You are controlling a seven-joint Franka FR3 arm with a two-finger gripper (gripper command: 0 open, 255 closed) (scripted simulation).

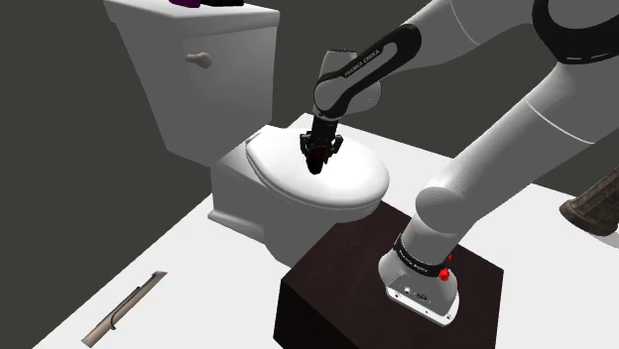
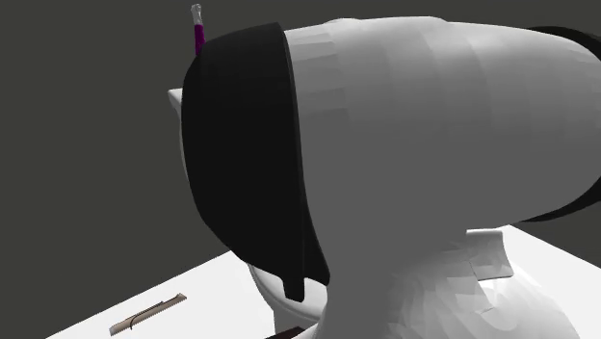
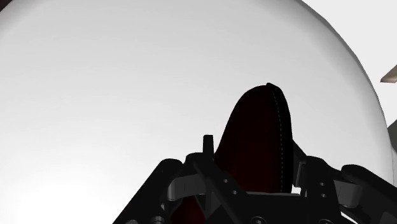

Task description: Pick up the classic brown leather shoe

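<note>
Fingers: the two black fingers (image 3: pixel 300 167) are closed to a narrow gap on the shoe, one pad against each flank.
Shoe: the slim, very dark brown-red shoe (image 3: pixel 257 137) is clasped between the fingers. Most of its length runs out past the fingertips, and its stitched edge faces one finger. The material is too dark to read.
Beyond the fingertips: the white oval lid (image 1: pixel 283 164) of a closed toilet lies straight ahead. I cannot tell whether the shoe's far end touches it or hangs just clear.
Behind the fingers: the white cistern (image 1: pixel 198 69) is well apart from them.
Why held so: I judge that pinching across the narrow width suits the fingers' short span. The smooth flat lid leaves room for a straight descent from above.
Step in hand: the grasp looks made, and raising the shoe off the lid is what remains.
Risk: with so much shoe hanging past the fingertips, it may pivot or slip in the pinch.
</note>
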